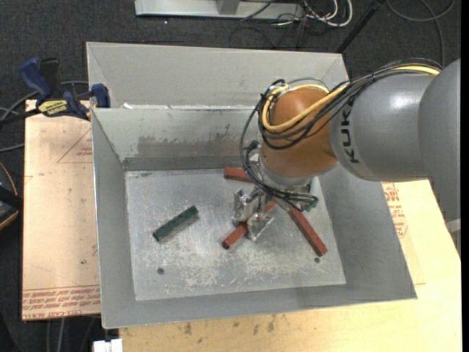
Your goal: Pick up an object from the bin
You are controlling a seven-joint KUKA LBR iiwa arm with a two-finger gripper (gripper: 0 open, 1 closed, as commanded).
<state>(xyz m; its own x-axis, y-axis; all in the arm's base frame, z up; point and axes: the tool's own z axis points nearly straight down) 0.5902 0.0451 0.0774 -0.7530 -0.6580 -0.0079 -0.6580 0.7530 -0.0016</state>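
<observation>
The arm [396,134] reaches into the bin [220,284] from the right, its orange cover [297,134] and cables hanging over the middle of the floor. Below the cover, the gripper [249,217] is low over the bin floor, right of centre, at a red stick [233,238] that lies slanted from lower left to upper right. The stick's upper part passes under the gripper, and its lower end juts out towards the bin's front. I cannot tell how far the gripper is open, or whether it has hold of the stick.

A second red stick [309,237] lies just to the right, slanting down towards the right wall. A third red stick [234,173] pokes out from under the cover near the back wall. A dark green bar [176,223] lies alone, well apart to the left.
</observation>
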